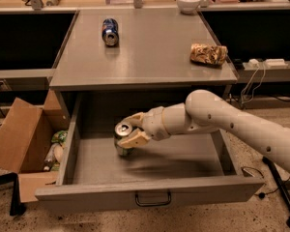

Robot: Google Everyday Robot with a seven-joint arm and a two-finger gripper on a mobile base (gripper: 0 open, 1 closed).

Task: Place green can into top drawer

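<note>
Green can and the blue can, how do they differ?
The green can stands roughly upright, held by the gripper inside the top drawer. The blue and red can lies on its side, untouched, on the cabinet top. Both are small drink cans.

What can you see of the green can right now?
The green can is a small metal drink can with a silver top, its greenish label mostly hidden. It is roughly upright in the left part of the open top drawer, at or just above its floor. The pincer is closed around its upper sides.
</note>
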